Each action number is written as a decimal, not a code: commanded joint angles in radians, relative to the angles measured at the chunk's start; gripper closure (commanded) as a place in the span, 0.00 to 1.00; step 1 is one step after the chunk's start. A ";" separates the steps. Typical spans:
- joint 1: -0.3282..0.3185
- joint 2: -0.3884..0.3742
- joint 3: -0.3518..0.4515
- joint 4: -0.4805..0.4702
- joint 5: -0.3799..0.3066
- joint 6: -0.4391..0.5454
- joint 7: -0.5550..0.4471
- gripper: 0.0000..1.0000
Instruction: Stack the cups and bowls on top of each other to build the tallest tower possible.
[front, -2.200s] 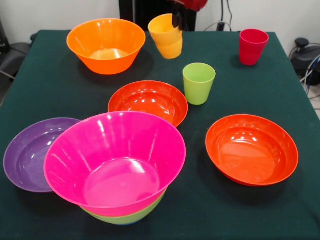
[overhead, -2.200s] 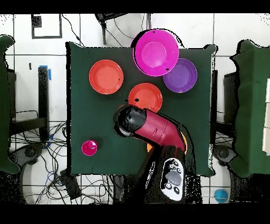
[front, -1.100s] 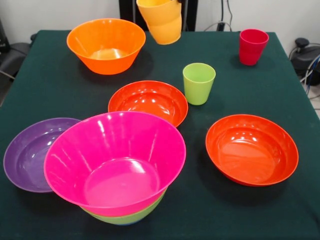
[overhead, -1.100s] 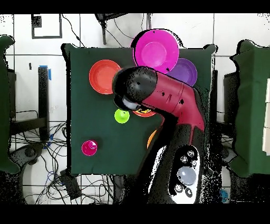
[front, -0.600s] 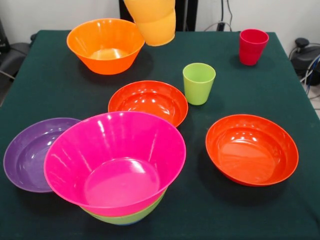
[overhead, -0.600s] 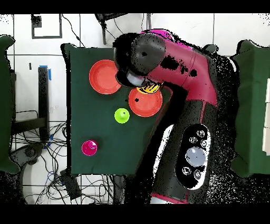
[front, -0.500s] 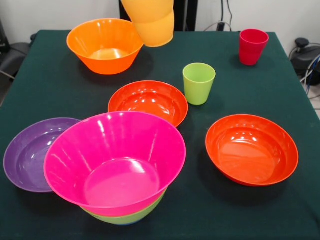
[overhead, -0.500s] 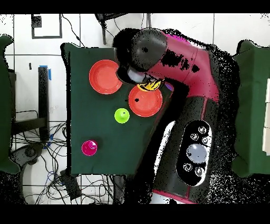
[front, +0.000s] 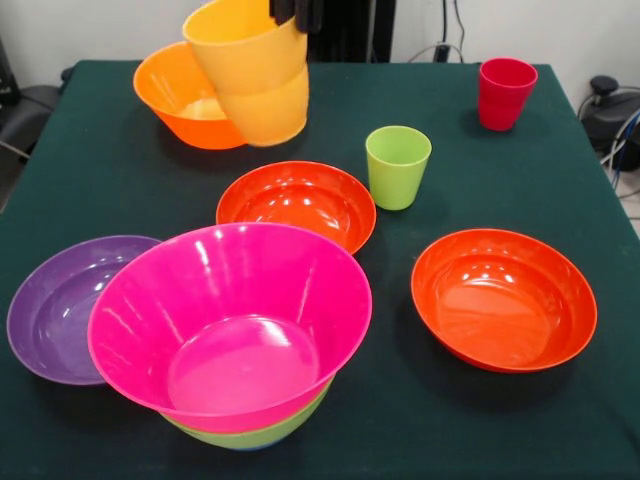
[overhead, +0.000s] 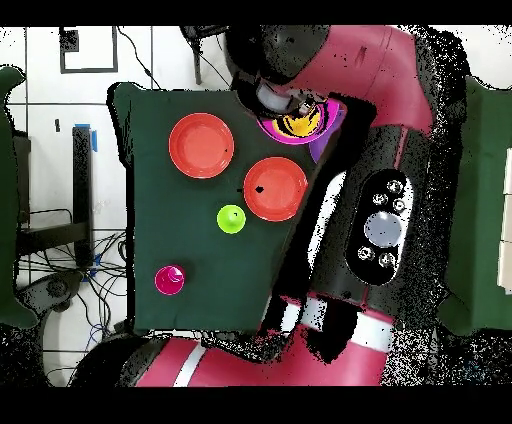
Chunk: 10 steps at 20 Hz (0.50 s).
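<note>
The end effector (front: 297, 12) grasps the yellow cup (front: 250, 68) by its rim: dark fingers (front: 308, 14) enter from the top edge and pinch the cup wall, so the cup hangs tilted and clear of the surface (front: 480, 180). A rim grasp leaves the cup base free, which allows it to be lowered into a bowl without the fingers fouling the bowl wall. The tilt is judged to result from a one-sided pinch.

In the front view the cup covers part of the orange bowl (front: 175, 95), which rests on the surface behind and below the end effector. In the overhead view the arm (overhead: 375, 120) reaches across the surface and a yellow patch, the cup (overhead: 300, 124), lies over the magenta bowl (overhead: 272, 130).

The tower (front: 235, 330) stands below and toward the camera from the end effector: the magenta bowl (front: 230, 320) sits nested in the green bowl (front: 255, 437), of which only a sliver shows. The purple bowl (front: 55, 305) lies beside it, its rim partly hidden behind the magenta bowl.

Loose items:
- red-orange bowl (front: 297, 205), below the end effector
- second red-orange bowl (front: 503, 298)
- green cup (front: 397, 165)
- red cup (front: 505, 92)

Judged step: carrying the cup toward the tower. Placing a cup this early may block later bowls.
</note>
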 joint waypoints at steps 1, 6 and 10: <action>-0.032 0.176 0.090 -0.270 -0.085 0.126 -0.139 1.00; -0.038 0.208 0.066 -0.336 -0.080 0.147 -0.175 1.00; -0.047 0.257 0.055 -0.402 -0.071 0.147 -0.199 1.00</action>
